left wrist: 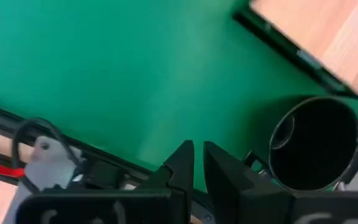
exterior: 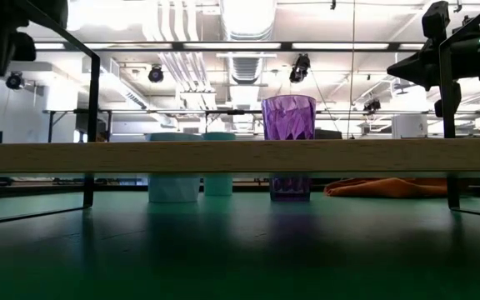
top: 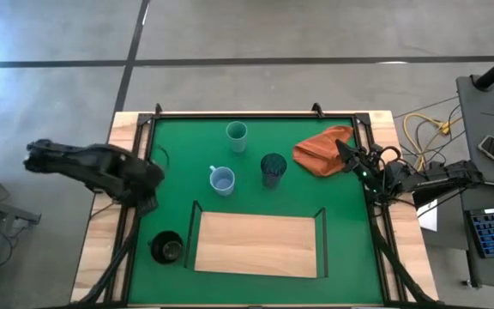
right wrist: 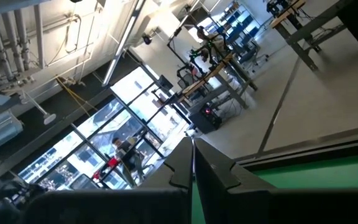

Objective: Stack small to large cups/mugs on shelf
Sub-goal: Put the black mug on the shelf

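The black mug (top: 167, 248) stands on the green mat left of the wooden shelf (top: 256, 245); it also shows in the left wrist view (left wrist: 312, 143). The light blue handled mug (top: 222, 180), the pale teal cup (top: 237, 136) and the purple tumbler (top: 273, 169) stand upright on the mat beyond the shelf. My left gripper (top: 148, 202) is shut and empty, raised above the mat's left edge, a little farther back than the black mug; its own view (left wrist: 197, 165) shows the fingers together. My right gripper (top: 347, 153) is shut and empty, raised at the mat's right edge by the orange cloth; its fingers show together in its own view (right wrist: 191, 163).
An orange-red cloth (top: 322, 150) lies bunched at the mat's far right. The shelf's thin black uprights (top: 192, 232) stand at its two ends. A black frame (top: 256, 114) runs around the green mat (top: 187, 146). Cables and a keyboard lie off the table at the right.
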